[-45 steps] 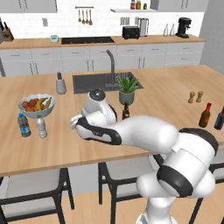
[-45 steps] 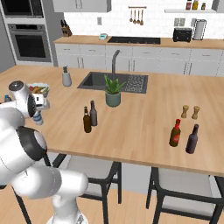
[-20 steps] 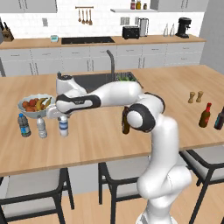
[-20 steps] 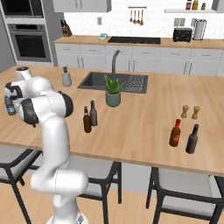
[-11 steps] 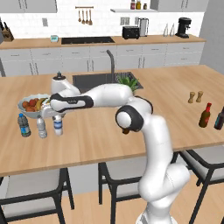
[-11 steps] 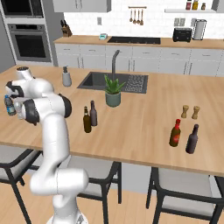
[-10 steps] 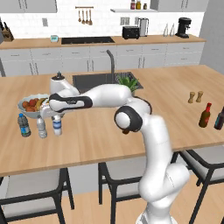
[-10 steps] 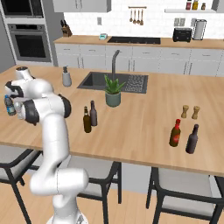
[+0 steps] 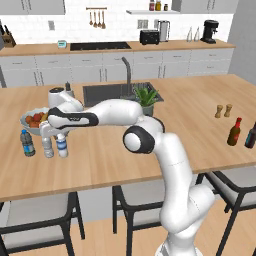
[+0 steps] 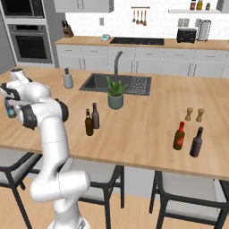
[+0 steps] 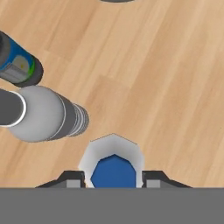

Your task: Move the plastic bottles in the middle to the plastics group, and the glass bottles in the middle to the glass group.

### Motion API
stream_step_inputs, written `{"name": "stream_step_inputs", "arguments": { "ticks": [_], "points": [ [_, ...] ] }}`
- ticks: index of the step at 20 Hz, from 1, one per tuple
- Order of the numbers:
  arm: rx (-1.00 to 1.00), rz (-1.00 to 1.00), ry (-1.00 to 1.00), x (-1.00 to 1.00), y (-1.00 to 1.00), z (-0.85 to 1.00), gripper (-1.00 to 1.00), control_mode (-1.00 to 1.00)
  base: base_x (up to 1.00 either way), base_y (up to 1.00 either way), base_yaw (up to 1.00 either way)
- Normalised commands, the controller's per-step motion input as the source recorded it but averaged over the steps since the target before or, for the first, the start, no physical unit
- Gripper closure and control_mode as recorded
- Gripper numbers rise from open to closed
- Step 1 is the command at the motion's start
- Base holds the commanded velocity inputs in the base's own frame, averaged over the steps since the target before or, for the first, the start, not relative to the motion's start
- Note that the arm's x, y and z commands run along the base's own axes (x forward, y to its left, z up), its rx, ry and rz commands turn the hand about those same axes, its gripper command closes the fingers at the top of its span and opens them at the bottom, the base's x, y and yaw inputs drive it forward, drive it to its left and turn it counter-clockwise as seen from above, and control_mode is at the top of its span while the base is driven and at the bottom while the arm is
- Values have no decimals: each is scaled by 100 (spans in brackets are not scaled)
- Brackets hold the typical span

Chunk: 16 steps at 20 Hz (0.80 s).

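Note:
The small clear water bottle (image 9: 62, 148) with the bright blue label stands upright at the counter's left end, right beside the plastics group: a pale grey-labelled bottle (image 9: 47, 148) and a dark-blue-labelled bottle (image 9: 27, 143). My gripper (image 9: 60, 138) reaches down over it, shut on its upper part. In the hand view the water bottle (image 11: 113, 162) sits between my fingertips (image 11: 72, 177), with the pale bottle (image 11: 43, 114) and dark-blue-labelled bottle (image 11: 19, 64) close by. Two slim dark glass bottles (image 10: 89, 123) (image 10: 95, 116) stand mid-counter. The glass group, a red-capped bottle (image 10: 179, 136) and a near-black one (image 10: 196, 142), is at the right.
A fruit bowl (image 9: 25, 122) sits just behind the plastic bottles. A potted plant (image 10: 115, 95) and the sink (image 10: 99, 83) with its tap lie behind the middle bottles. Wooden shakers (image 10: 194, 114) stand behind the glass group. Stools line the near edge.
My arm has carried the water bottle leftward, up beside the pale bottle. The glass bottles have not moved.

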Motion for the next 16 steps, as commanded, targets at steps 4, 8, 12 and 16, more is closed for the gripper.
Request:
{"name": "stream_step_inputs", "arguments": {
  "ticks": [4,8,12,16],
  "points": [
    [0,0,0,-3,-19,-36,100,-100,0,0,0],
    [0,0,0,0,-8,-26,100,-100,0,0,0],
    [0,0,-7,0,-2,-29,100,-100,0,0,0],
    [0,0,-15,-8,0,-12,100,-100,0,0,0]
  ]
}}
